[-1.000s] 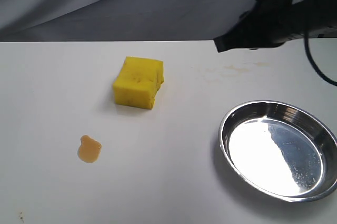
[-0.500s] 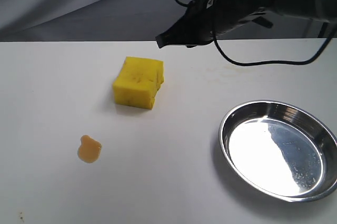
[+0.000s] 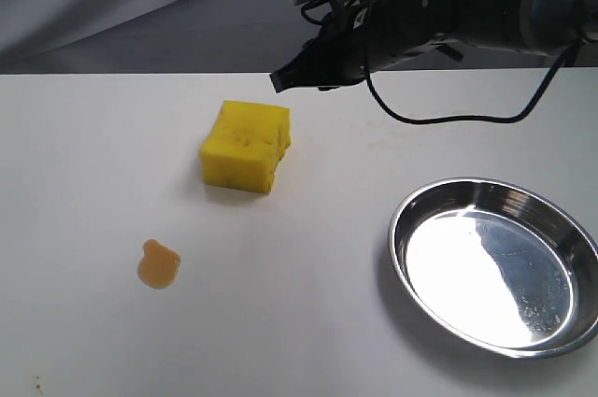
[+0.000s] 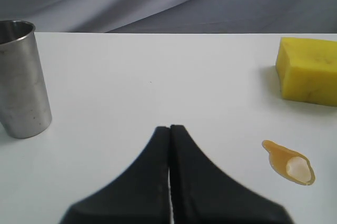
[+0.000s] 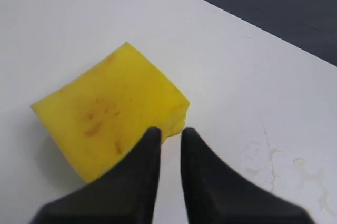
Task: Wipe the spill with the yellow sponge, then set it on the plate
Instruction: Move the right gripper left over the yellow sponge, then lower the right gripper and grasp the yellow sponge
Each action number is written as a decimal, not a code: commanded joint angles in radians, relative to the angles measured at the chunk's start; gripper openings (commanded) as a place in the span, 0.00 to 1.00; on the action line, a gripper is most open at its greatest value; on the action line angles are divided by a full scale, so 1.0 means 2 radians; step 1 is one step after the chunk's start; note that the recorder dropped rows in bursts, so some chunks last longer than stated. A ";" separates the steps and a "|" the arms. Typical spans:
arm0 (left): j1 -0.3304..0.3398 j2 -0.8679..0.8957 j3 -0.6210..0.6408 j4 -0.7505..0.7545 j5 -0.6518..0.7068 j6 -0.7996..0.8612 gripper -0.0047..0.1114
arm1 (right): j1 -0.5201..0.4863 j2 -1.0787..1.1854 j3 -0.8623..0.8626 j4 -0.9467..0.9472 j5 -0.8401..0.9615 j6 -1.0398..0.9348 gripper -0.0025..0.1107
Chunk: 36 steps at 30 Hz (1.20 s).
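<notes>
Right hand [image 3: 279,80] now slightly nearer the porous, blocky yellow sponge [image 3: 245,147], seemingly only a crack open, empty.

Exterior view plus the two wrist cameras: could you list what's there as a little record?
yellow sponge: on the white table, nothing gripping it
spill: small amber puddle, unwiped, apart from the sponge
plate: shiny steel, nothing in it, right side
steel cup: upright, seen only in the left wrist view
right tool: in the air by the sponge's far side, jaws narrowly apart, holding nothing
left tool: shut, holding nothing
</notes>
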<state>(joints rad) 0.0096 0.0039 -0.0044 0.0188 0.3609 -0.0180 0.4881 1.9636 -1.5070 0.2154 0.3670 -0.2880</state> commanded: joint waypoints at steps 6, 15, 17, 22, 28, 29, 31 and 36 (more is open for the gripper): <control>0.000 -0.002 0.002 0.001 -0.006 -0.001 0.04 | 0.001 -0.001 -0.004 -0.037 0.006 -0.003 0.95; 0.000 -0.002 0.002 0.001 -0.006 -0.001 0.04 | 0.001 -0.001 -0.004 0.037 -0.010 0.002 0.95; 0.000 -0.002 0.002 0.001 -0.006 -0.001 0.04 | 0.001 -0.001 -0.004 0.037 -0.012 0.001 0.95; 0.000 -0.002 0.002 0.001 -0.006 -0.001 0.04 | 0.038 0.021 -0.003 0.041 -0.036 -0.060 0.95; 0.000 -0.002 0.002 0.001 -0.006 -0.001 0.04 | 0.073 0.070 -0.003 0.053 -0.125 -0.014 0.95; 0.000 -0.002 0.002 0.001 -0.006 -0.001 0.04 | 0.075 0.077 -0.003 0.055 -0.129 -0.010 0.95; 0.000 -0.002 0.002 0.001 -0.006 -0.001 0.04 | 0.075 0.088 -0.003 0.055 -0.129 -0.010 0.95; 0.000 -0.002 0.002 0.001 -0.006 -0.001 0.04 | 0.075 0.113 -0.003 0.055 -0.144 -0.009 0.95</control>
<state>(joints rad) 0.0096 0.0039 -0.0044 0.0188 0.3609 -0.0180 0.6372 2.1711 -1.5070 0.3194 0.1149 -0.3128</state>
